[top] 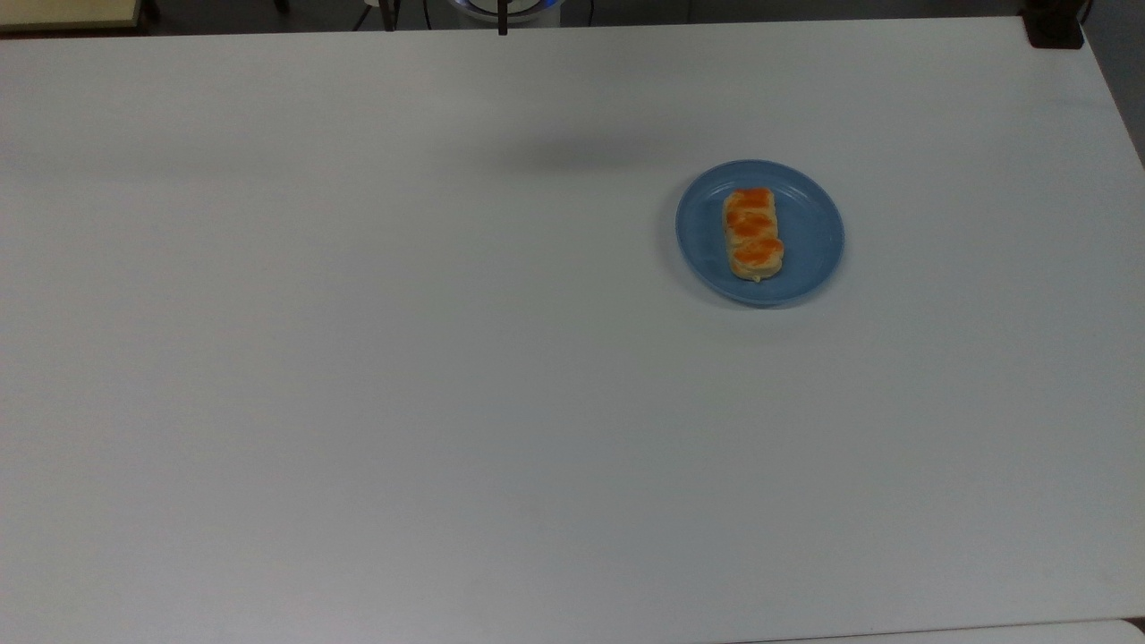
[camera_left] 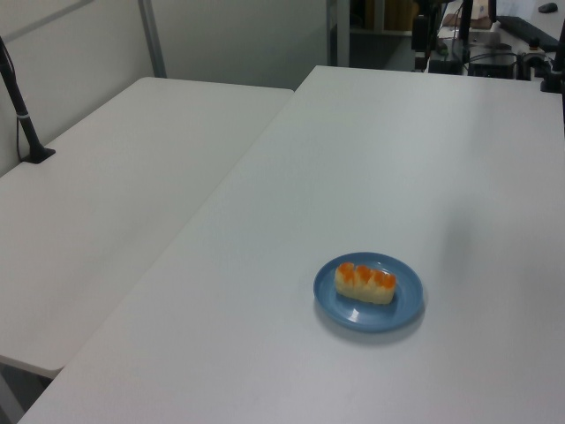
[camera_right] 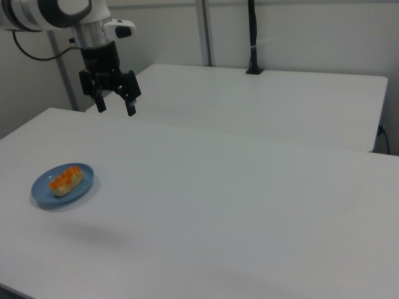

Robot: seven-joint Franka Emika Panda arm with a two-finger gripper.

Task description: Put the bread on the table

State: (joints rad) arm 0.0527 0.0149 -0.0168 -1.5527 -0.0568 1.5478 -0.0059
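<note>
bread [top: 753, 233]: lies flat on the plate, roughly centred, three orange bumps up; long axis runs top to bottom in the top view, left to right in the left view [camera_left: 365, 283]; nothing touches it; also seen in the right view [camera_right: 65, 180]
plate [top: 809, 234]: round, blue, flat on the table; rim shows all round the bread; sits right of centre in the top view, low and right of centre in the left view [camera_left: 405, 305], far left in the right view [camera_right: 85, 185]
table [top: 358, 376]: white, matte, bare apart from the plate; faint soft shadow on it to the upper left of the plate in the top view
hand [camera_right: 115, 105]: up in the air, well above the table surface, well apart from plate and bread; in the right view it hangs above and to the right of the plate; fingers [camera_right: 131, 106] spread, pointing down, nothing between them
arm [camera_right: 59, 12]: white links with black joints, comes in from the right view's upper left
second table [camera_right: 268, 103]: white, butts against the main one along its far edge in the right view; in the left view it is on the left [camera_left: 106, 203]
pole [camera_right: 252, 34]: black, upright, clamped at the second table's far edge in the right view
</note>
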